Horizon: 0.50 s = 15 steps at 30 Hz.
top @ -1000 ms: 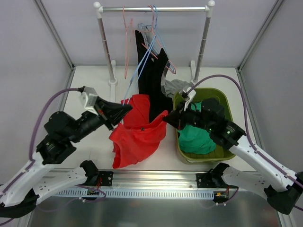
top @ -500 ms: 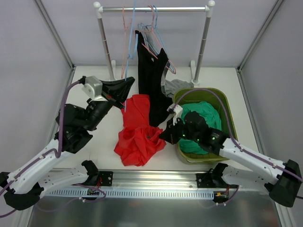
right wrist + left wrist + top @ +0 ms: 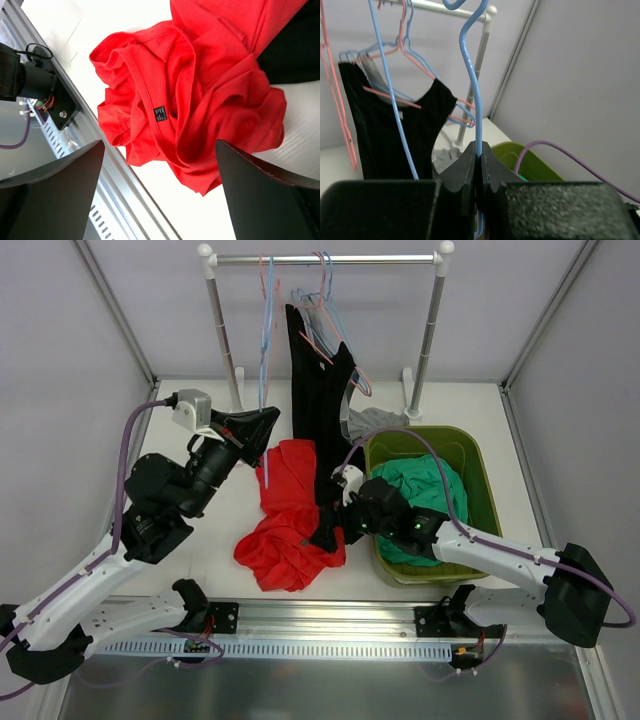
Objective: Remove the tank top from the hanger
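The red tank top [image 3: 290, 523] lies crumpled on the white table [image 3: 190, 410], in front of the clothes rack [image 3: 325, 258] and off any hanger. In the right wrist view its sewn-in black label [image 3: 159, 114] shows inside the neckline (the print on it is too small to read).

The left gripper [image 3: 262, 425] is raised in front of the rack's left post. Its jaws are pressed together on the wire of a bare blue hanger [image 3: 266, 360]. The left wrist view shows the wire [image 3: 472, 100] running up from between the fingertips [image 3: 470, 160] to a curled hook. That hook reaches the height of the rack's bar, but whether it sits on the bar cannot be told.

The right gripper [image 3: 325, 530] is low in front of the rack, over the right edge of the red heap. Its fingers [image 3: 55, 195] are spread wide on either side of the cloth and hold nothing. Whether they touch the fabric is unclear.

A black tank top [image 3: 315, 390] hangs from the middle of the rack among pink and blue hangers, its hem reaching down beside the red one. A grey cloth [image 3: 375, 422] lies at the foot of the rack's right post. In front of that post stands a green basket [image 3: 480, 465] holding a green garment [image 3: 430, 510].
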Motion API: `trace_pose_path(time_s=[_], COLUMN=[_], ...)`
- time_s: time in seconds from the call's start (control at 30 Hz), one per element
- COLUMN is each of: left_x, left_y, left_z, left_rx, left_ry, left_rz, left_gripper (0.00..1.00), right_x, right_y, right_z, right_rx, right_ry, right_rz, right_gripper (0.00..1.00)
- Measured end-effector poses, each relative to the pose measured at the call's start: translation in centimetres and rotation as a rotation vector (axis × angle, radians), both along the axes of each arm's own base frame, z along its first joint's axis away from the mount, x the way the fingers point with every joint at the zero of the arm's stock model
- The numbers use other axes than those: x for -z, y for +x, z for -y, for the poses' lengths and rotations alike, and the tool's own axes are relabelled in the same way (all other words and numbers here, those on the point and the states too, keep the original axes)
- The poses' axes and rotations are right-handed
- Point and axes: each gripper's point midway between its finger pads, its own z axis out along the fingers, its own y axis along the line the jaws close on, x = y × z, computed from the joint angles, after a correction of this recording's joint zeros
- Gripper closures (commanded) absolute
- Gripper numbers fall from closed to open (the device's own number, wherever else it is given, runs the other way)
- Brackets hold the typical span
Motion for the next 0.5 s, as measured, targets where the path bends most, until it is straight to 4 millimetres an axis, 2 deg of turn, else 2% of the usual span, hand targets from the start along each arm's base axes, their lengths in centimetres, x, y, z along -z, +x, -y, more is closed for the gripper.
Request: trace_pose_path(time_s=[0.2, 0.33, 0.43, 0.5], left_x=[3.2, 3.4, 3.7, 4.4], left_y=[0.4, 1.6, 4.2, 6.9], left_z=[0.5, 1.3, 2.0, 1.4], left_rx=[0.010, -0.020, -0.043, -0.084], left_ry=[0.000, -0.005, -0.021, -0.040], left_rz=[-0.206, -0.289, -0.357, -0.407], left_gripper=[1.00, 1.00, 1.00, 1.00], right_x=[-0.3, -0.6, -1.4, -2.2], right_y=[0.5, 0.5, 0.5, 0.4], right_z=[0.1, 0.1, 0.2, 0.3], right_rx=[0.022, 0.025, 0.028, 0.032], right_ry=[0.001, 0.008, 0.030, 0.051], right_rz=[0.020, 0.024, 0.032, 0.040], right_gripper=[0.01, 0.01, 0.01, 0.01])
